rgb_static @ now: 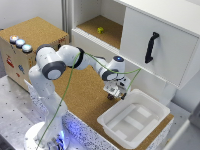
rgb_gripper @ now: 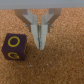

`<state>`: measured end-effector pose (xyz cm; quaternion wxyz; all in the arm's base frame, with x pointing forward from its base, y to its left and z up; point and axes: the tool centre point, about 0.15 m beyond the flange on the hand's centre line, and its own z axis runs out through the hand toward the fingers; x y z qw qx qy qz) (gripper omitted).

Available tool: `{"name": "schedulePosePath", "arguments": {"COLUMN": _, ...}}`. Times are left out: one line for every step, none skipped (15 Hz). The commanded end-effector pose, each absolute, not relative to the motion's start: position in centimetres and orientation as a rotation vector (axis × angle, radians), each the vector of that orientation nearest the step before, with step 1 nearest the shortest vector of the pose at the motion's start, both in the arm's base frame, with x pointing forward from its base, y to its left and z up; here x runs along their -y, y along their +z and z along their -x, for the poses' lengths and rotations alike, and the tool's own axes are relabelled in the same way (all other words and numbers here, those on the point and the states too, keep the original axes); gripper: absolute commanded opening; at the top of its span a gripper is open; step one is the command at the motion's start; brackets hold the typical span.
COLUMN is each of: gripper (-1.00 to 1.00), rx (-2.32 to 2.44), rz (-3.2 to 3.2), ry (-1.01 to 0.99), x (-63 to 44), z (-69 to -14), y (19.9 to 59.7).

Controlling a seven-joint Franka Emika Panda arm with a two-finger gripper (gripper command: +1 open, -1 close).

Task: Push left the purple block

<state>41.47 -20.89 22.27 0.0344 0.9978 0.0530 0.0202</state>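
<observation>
While the purple block (rgb_gripper: 14,47) sits on the cork tabletop (rgb_static: 80,95) just beside the clenched, empty gripper (rgb_gripper: 41,46), a white bin (rgb_static: 134,119) lies close by, below a white cabinet (rgb_static: 160,42).

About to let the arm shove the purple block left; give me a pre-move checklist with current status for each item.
1. Purple block located: ok, sits on the cork surface in the wrist view.
2. Gripper shut for pushing: ok, fingertips together, holding nothing.
3. Gripper beside the block, not over it: ok, a small gap shows between them.
4. Fingertips low enough to catch the block: cannot tell.
5. Block visible in the exterior view: ok, on the cork by the gripper.
6. White bin out of the push path: cannot tell; it lies close to the gripper.
</observation>
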Motion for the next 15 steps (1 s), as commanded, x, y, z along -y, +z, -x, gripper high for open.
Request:
{"name": "schedulePosePath", "arguments": {"gripper": -1.0, "rx": -0.156, "rz": -2.999, "ry": 0.065, "x": 20.9, "z": -39.7, "y": 21.1}}
{"name": "schedulePosePath", "arguments": {"gripper": -1.0, "rx": -0.161, "rz": -2.997, "ry": 0.061, "x": 20.6, "z": -39.5, "y": 21.2}}
{"name": "schedulePosePath", "arguments": {"gripper": -1.0, "rx": -0.155, "rz": -3.0, "ry": 0.059, "x": 20.2, "z": -39.3, "y": 21.2}}
{"name": "schedulePosePath", "arguments": {"gripper": -1.0, "rx": -0.153, "rz": -3.0, "ry": 0.059, "x": 19.6, "z": -39.2, "y": 21.2}}
{"name": "schedulePosePath", "arguments": {"gripper": -1.0, "rx": -0.163, "rz": -3.003, "ry": 0.056, "x": 18.9, "z": -39.1, "y": 21.1}}
{"name": "schedulePosePath", "arguments": {"gripper": -1.0, "rx": -0.174, "rz": -3.006, "ry": 0.053, "x": 18.1, "z": -38.9, "y": 20.9}}
{"name": "schedulePosePath", "arguments": {"gripper": -1.0, "rx": -0.178, "rz": -3.01, "ry": 0.045, "x": 17.4, "z": -38.9, "y": 20.5}}
{"name": "schedulePosePath", "arguments": {"gripper": -1.0, "rx": -0.178, "rz": -3.012, "ry": 0.054, "x": 16.7, "z": -38.9, "y": 20.4}}
{"name": "schedulePosePath", "arguments": {"gripper": -1.0, "rx": -0.178, "rz": -3.013, "ry": 0.059, "x": 16.1, "z": -39.0, "y": 20.3}}
{"name": "schedulePosePath", "arguments": {"gripper": -1.0, "rx": -0.169, "rz": -3.018, "ry": 0.059, "x": 15.8, "z": -39.1, "y": 20.3}}
{"name": "schedulePosePath", "arguments": {"gripper": -1.0, "rx": -0.159, "rz": -3.02, "ry": 0.065, "x": 15.5, "z": -39.2, "y": 20.3}}
{"name": "schedulePosePath", "arguments": {"gripper": -1.0, "rx": -0.156, "rz": -3.022, "ry": 0.072, "x": 15.2, "z": -39.2, "y": 20.5}}
{"name": "schedulePosePath", "arguments": {"gripper": -1.0, "rx": -0.161, "rz": -3.02, "ry": 0.074, "x": 14.9, "z": -39.3, "y": 20.7}}
{"name": "schedulePosePath", "arguments": {"gripper": -1.0, "rx": -0.167, "rz": -3.019, "ry": 0.079, "x": 14.6, "z": -39.3, "y": 20.9}}
{"name": "schedulePosePath", "arguments": {"gripper": -1.0, "rx": -0.177, "rz": -3.017, "ry": 0.075, "x": 14.2, "z": -39.2, "y": 21.2}}
